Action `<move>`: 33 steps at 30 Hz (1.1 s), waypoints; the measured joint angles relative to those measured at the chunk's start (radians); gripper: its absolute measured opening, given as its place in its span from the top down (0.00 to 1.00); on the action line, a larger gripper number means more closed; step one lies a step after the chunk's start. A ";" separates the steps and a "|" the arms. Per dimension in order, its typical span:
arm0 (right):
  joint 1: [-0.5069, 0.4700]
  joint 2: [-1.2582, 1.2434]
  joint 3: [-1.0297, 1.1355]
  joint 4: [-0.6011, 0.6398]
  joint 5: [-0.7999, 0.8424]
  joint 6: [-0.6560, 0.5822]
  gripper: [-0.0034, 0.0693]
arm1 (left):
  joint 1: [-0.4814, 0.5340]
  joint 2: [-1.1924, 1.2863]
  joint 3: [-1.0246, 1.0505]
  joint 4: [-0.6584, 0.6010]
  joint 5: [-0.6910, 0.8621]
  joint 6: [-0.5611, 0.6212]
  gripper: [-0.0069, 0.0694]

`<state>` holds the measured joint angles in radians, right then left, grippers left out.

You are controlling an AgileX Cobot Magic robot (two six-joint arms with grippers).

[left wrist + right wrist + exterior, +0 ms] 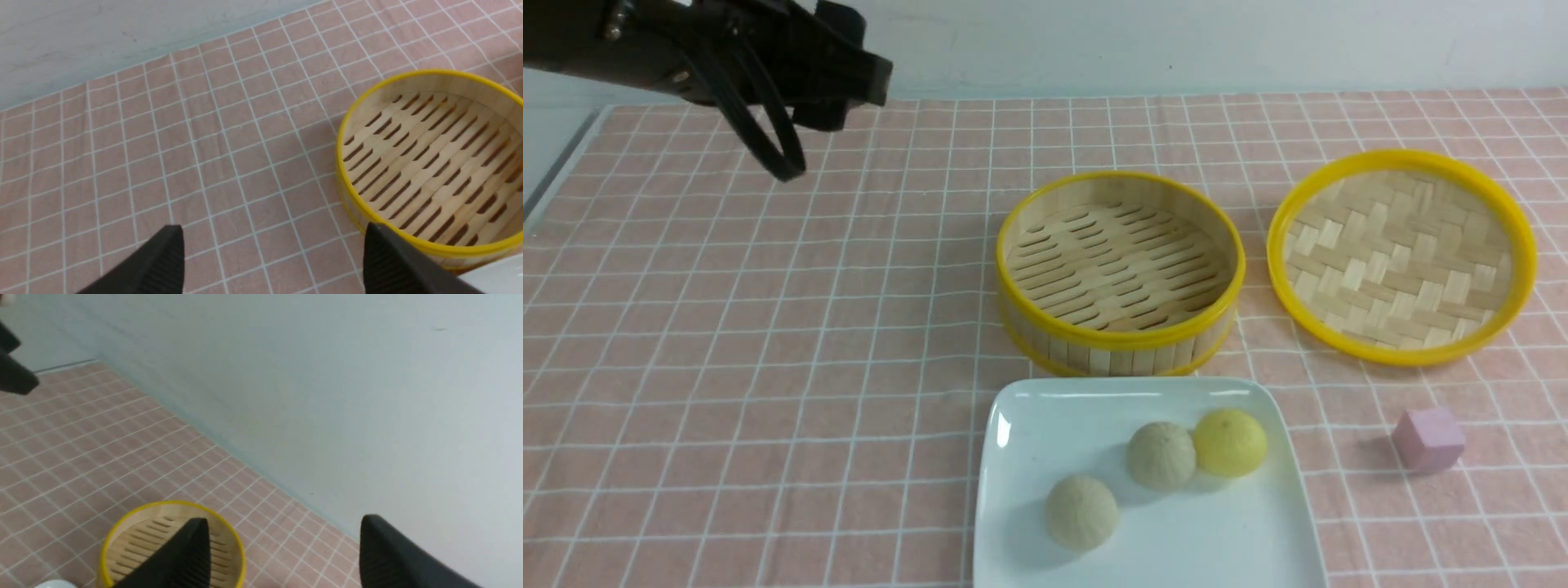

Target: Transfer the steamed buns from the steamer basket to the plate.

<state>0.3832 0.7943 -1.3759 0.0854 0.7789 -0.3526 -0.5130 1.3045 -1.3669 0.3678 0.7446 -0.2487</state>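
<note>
Pink-and-white tiled tabletop [849, 343], bearing no legible writing. Three steamed buns [1082, 512] rest on the square white plate [1217, 547], beside the slatted steamer basket [1119, 343]. Both the left gripper [271, 261] and right gripper [284, 553] are wide apart, fingers separated, holding nothing.

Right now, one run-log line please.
buns: three on plate | basket: empty | left end effector: open | right end effector: open

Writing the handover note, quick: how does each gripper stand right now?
Left gripper: open, holding nothing.
Right gripper: open, nothing between its fingers.
</note>
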 joint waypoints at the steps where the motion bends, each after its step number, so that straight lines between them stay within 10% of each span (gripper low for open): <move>1: 0.000 -0.035 0.000 -0.029 0.008 0.028 0.29 | 0.000 0.000 0.000 0.002 -0.014 -0.003 0.16; 14: 0.000 -0.324 0.292 -0.064 0.122 0.175 0.29 | 0.000 -0.001 0.000 0.011 -0.175 -0.012 0.16; 33: 0.000 -0.603 1.109 -0.022 -0.497 0.199 0.29 | 0.000 -0.001 0.000 0.011 -0.178 -0.012 0.16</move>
<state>0.3832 0.1911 -0.2664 0.0634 0.2820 -0.1538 -0.5130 1.3036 -1.3669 0.3788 0.5662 -0.2605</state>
